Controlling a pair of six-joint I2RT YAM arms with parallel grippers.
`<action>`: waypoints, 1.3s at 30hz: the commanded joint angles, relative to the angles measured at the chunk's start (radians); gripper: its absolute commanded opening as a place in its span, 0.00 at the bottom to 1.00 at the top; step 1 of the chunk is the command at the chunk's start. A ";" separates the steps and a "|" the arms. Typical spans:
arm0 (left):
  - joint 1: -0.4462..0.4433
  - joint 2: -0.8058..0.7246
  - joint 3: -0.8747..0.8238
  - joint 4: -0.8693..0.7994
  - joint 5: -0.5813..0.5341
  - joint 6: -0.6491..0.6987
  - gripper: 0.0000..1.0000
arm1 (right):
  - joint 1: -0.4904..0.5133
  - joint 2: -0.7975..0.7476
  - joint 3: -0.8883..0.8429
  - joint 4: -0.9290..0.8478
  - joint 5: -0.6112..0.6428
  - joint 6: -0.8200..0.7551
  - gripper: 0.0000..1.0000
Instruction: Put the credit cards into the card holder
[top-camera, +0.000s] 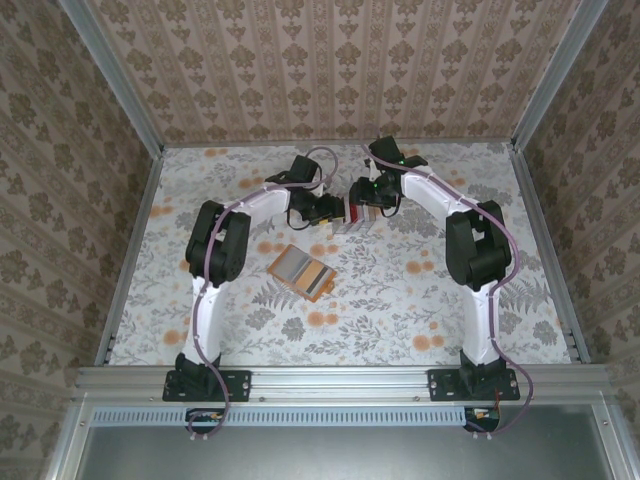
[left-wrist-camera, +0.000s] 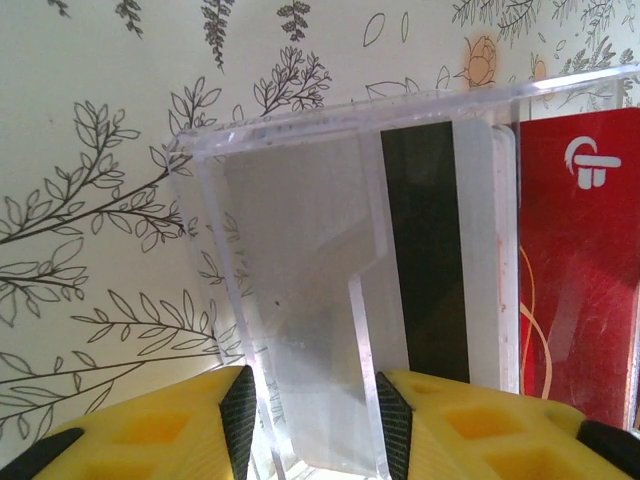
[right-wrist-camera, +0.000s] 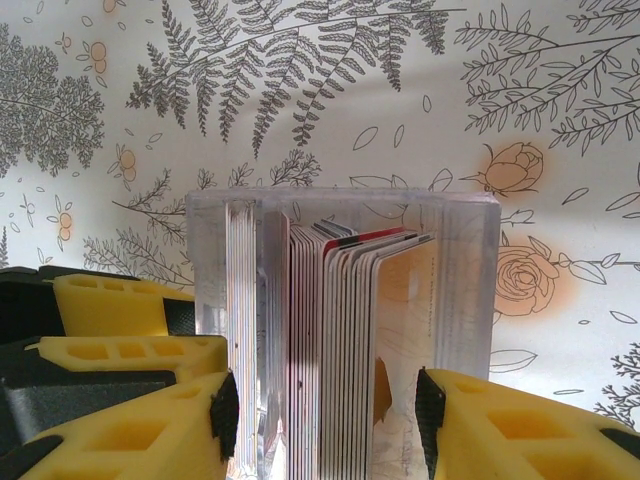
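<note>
L end effector (left-wrist-camera: 315, 425) clamps clear rack (left-wrist-camera: 290, 230) end, steadying it. R end effector (right-wrist-camera: 327, 415) straddles credit cards (right-wrist-camera: 350, 300) in rack; grip unclear. Pinch few, lift straight.

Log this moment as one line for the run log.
left gripper: clamped on clear card rack | right gripper: jaws straddling racked credit cards, grip unclear | card holder: lying open, untouched

The top camera looks down from above and behind the arm bases (top-camera: 205, 383), taking in the whole table (top-camera: 400, 300). Each wrist camera peers past its own yellow fingers (left-wrist-camera: 150, 435), very near the clear rack (left-wrist-camera: 300, 250) that all three views share: the left faces the flat of the cards (left-wrist-camera: 430, 250), the right their edges.
</note>
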 joint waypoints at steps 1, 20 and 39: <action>0.006 0.011 -0.006 0.001 0.019 0.009 0.47 | -0.004 0.000 0.026 -0.029 -0.014 -0.012 0.52; -0.004 0.005 -0.021 0.023 0.019 -0.009 0.47 | -0.004 -0.080 -0.013 -0.018 -0.024 -0.010 0.50; -0.007 -0.002 -0.030 0.028 0.017 -0.011 0.46 | -0.004 -0.048 -0.004 -0.059 0.030 -0.035 0.49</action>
